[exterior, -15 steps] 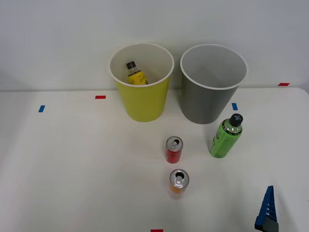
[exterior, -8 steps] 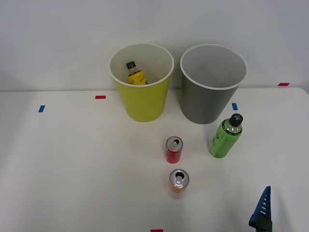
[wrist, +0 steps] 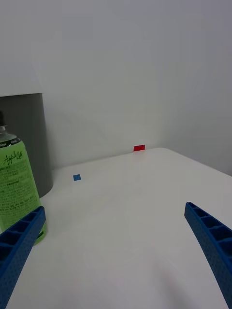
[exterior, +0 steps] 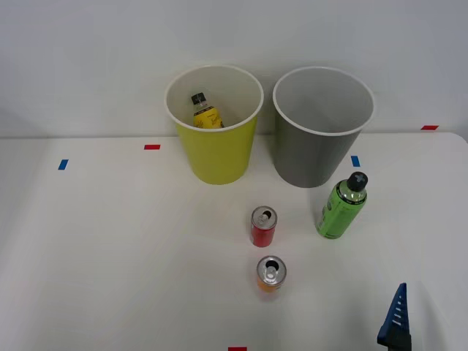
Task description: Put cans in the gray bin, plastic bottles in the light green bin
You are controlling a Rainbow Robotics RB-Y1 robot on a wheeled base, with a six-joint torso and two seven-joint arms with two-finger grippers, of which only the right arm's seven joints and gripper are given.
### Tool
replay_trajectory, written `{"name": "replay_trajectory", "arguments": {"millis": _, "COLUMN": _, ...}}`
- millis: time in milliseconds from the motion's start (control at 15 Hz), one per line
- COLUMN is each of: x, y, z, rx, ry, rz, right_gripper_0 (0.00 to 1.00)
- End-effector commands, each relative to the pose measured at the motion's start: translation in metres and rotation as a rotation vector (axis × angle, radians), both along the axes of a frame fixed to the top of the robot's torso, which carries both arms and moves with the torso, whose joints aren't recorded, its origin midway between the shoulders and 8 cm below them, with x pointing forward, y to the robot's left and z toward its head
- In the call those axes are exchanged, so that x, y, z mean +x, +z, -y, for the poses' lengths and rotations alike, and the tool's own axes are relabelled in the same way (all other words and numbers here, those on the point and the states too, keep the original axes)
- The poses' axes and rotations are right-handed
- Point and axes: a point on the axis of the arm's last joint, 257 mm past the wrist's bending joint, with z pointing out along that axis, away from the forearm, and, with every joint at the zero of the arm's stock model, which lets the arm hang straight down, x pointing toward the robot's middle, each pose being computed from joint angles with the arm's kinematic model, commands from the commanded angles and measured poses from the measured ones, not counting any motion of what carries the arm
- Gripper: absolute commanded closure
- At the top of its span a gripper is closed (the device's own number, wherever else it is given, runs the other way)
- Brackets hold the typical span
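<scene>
We have our right gripper (wrist: 116,256) low over the table (exterior: 110,248) at about five o'clock in the front view, with its two blue fingers (wrist: 19,251) spread wide and nothing between them. The green bottle (exterior: 341,207) stands upright just in front of the gray bin (exterior: 322,128), at about eleven o'clock from the gripper. The yellow bottle (exterior: 205,111) lies already inside the light green bin (exterior: 216,124). The red can (exterior: 263,226) and the orange can (exterior: 270,273) stand near the middle of the table, apart from each other.

We judge that the step in hand is to reach for the green bottle. In the wrist view it stands beside one finger, not between the two. So we should turn toward it first, center it, grip its body below the cap, and keep it upright.
</scene>
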Motion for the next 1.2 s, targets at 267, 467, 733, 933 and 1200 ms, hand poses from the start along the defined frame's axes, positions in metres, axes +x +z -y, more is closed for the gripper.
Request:
{"name": "replay_trajectory", "arguments": {"millis": 267, "x": 0.009, "y": -0.009, "z": -0.047, "rx": 0.062, "ry": 0.296, "rz": -0.029, "right_gripper_0": 0.0}}
{"name": "replay_trajectory", "arguments": {"millis": 467, "x": 0.005, "y": -0.014, "z": -0.049, "rx": 0.019, "ry": 0.372, "rz": -0.065, "right_gripper_0": 0.0}}
{"name": "replay_trajectory", "arguments": {"millis": 733, "x": 0.0, "y": -0.013, "z": -0.043, "rx": -0.021, "ry": 0.437, "rz": -0.084, "right_gripper_0": 0.0}}
{"name": "replay_trajectory", "arguments": {"millis": 933, "x": 0.0, "y": -0.013, "z": -0.046, "rx": -0.026, "ry": 0.441, "rz": -0.082, "right_gripper_0": 0.0}}
{"name": "replay_trajectory", "arguments": {"millis": 1200, "x": 0.001, "y": -0.012, "z": -0.055, "rx": -0.064, "ry": 0.456, "rz": -0.077, "right_gripper_0": 0.0}}
